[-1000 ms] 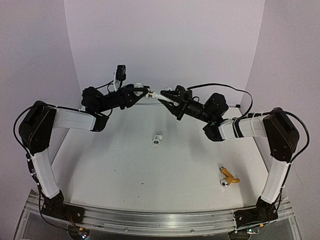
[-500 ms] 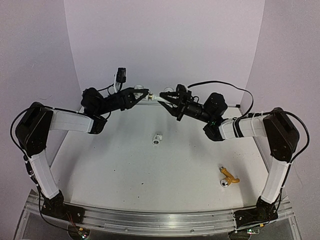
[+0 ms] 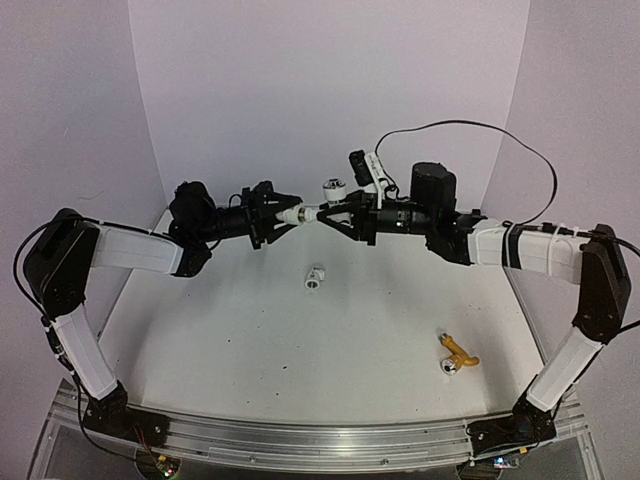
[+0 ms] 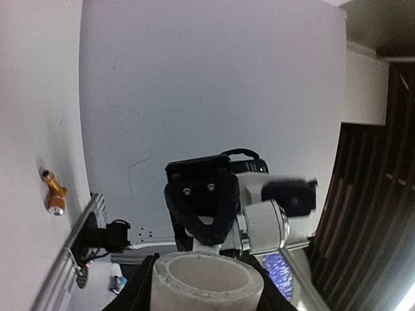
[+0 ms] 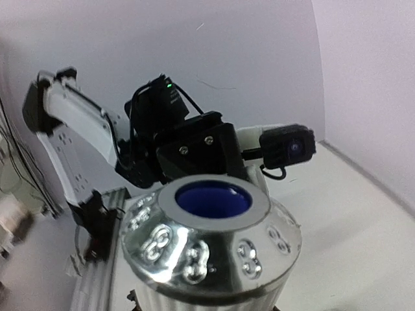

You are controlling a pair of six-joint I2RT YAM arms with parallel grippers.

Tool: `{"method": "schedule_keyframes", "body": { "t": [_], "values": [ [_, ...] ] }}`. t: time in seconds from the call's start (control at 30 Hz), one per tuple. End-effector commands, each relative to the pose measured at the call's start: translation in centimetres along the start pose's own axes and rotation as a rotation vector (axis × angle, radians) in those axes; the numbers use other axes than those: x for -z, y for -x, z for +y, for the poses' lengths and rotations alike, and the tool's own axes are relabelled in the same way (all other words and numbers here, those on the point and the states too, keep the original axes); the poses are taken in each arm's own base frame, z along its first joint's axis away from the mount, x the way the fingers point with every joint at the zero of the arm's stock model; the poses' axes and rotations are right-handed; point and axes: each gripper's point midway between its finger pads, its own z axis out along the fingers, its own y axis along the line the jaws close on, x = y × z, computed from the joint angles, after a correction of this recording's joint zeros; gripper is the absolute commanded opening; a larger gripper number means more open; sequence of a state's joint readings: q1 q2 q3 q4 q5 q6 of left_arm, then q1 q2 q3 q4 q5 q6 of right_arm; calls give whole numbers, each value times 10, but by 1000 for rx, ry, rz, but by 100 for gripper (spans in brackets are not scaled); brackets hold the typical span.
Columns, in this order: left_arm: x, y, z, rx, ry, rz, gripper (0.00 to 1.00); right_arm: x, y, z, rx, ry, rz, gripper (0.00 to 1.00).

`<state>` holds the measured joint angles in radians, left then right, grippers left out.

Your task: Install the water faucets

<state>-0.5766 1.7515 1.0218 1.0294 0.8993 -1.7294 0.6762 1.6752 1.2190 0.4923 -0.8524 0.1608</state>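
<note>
Above the far middle of the white counter [image 3: 250, 340] my two arms meet. They have risen and levelled since a second ago, when both sloped lower. My left pincer [image 3: 288, 213] grips a stubby white pipe fitting [image 3: 298, 213]. My right pincer [image 3: 328, 214] clamps the white plastic faucet with silvery end [image 3: 331, 188], apparently mid-joining. The yellow-gold metal faucet [image 3: 458, 354] lies untouched, near right. A second white fitting [image 3: 316, 276] waits mid-counter.

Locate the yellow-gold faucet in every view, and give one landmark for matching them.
Top external: the yellow-gold faucet lies on the table, lower right.
Left wrist: small, near the left edge, on the table.
Right wrist: not in it.
Shared landmark: the aluminium rail at the table's near edge.
</note>
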Motion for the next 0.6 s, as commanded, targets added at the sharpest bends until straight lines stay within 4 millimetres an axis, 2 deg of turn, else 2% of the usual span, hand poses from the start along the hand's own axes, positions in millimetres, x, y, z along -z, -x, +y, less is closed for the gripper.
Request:
{"method": "schedule_keyframes", "body": {
  "t": [0.0,0.1,0.2,0.4,0.57],
  "values": [
    [-13,-39,-15,230,3,111,0,-21,5,45,650,-3,93,0],
    [-19,-53,-3,312,56,125,0,-27,-4,56,858,-17,129,0],
    [-24,-66,0,327,114,167,0,-24,-6,62,961,10,142,0],
    [-25,-78,-3,336,159,186,0,-25,-9,70,997,74,156,0],
    [-32,-75,-16,284,139,163,0,-28,-4,69,923,45,91,0]
  ]
}}
